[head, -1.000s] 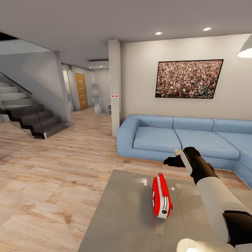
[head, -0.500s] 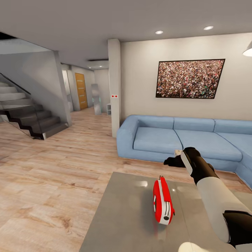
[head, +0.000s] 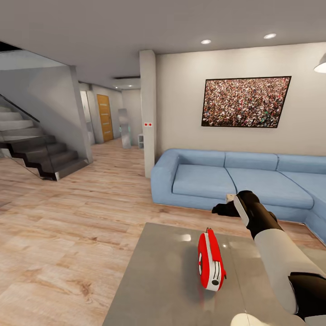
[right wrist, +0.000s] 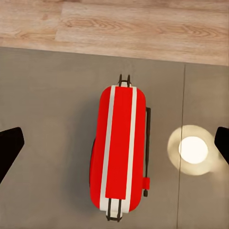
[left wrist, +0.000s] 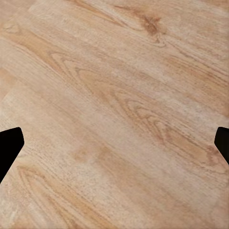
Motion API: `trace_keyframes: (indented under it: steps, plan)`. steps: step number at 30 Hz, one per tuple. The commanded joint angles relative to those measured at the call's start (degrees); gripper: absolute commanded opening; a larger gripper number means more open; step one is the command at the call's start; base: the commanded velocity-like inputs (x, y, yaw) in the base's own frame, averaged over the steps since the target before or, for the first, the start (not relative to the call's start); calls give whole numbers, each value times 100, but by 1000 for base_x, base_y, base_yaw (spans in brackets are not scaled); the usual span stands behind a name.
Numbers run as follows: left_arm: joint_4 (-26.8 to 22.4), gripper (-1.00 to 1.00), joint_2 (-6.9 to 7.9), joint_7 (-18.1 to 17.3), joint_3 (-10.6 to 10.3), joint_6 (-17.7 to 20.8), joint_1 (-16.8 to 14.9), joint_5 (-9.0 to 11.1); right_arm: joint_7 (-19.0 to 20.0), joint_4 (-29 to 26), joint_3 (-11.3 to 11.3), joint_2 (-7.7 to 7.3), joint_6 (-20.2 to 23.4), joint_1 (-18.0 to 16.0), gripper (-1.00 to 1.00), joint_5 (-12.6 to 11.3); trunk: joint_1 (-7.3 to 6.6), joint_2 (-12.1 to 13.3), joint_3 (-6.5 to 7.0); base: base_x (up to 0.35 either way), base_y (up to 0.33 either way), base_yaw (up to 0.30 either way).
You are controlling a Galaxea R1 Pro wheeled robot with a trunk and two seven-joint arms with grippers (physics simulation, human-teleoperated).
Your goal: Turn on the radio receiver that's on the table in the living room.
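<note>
The red radio receiver (head: 210, 260) with white trim stands upright on the glossy grey table (head: 158, 280), its narrow side toward me. My right gripper (head: 222, 209) hovers high above the radio, not touching it. In the right wrist view the radio (right wrist: 119, 152) lies straight below, handle on top, between my right gripper's (right wrist: 114, 148) widely spread dark fingertips (right wrist: 9, 148); the gripper is open. My left gripper (left wrist: 114, 143) is open over bare plank floor (left wrist: 114, 95), holding nothing.
A blue sectional sofa (head: 235, 181) stands behind the table under a framed crowd photo (head: 244, 102). A pillar (head: 148, 113) and a dark staircase (head: 40, 154) are to the left, across the wood floor (head: 68, 235). A lamp's reflection (right wrist: 193, 149) glints on the tabletop.
The head view shifted slightly a second ago, so the room and radio sit a little lower in the picture. The radio and right arm have not visibly moved since.
</note>
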Motion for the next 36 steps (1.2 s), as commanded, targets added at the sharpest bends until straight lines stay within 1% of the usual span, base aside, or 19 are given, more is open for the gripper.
trace_keyframes:
  steps: [1, 5, 12, 16, 18, 22, 30, 36]
  plan:
    - [0, 100, 0, 0, 0, 0, 0, 0, -5, 2, -1, 0, 0, 0, 100, -2, 0, 0, 0, 0, 0, 0]
    - [0, 100, 0, 0, 0, -7, 0, 0, -35, 86, -6, 0, 0, 0, 100, -6, 0, 0, 0, 20, 0, 0]
    - [0, 100, 0, 0, 0, -9, 0, 4, -40, 155, -6, 0, 0, 0, 100, 8, 0, 0, 0, 164, 0, 0]
    - [5, 100, 29, -40, 11, -59, 0, -19, -40, 217, -6, 0, 0, 0, 100, 10, 0, 0, 0, 15, 0, 0]
    - [9, 100, 66, -51, 20, -188, 0, -15, -40, 256, -6, 0, 0, 0, 100, 20, 0, 0, 0, 3, 0, 0]
    - [16, 100, 82, -65, 22, -344, 0, 1, -36, 279, -6, 0, 0, 0, 100, 26, 0, 0, 0, 1, 0, 0]
    - [7, 100, 84, -68, 3, -367, 0, 77, -35, 282, -7, 0, 0, 0, 100, 26, 0, 0, 0, 0, 0, 0]
    - [1, 100, 87, -62, -7, -385, 0, 95, -35, 282, -9, 0, 0, 0, 100, 26, 0, 0, 0, 0, 0, 0]
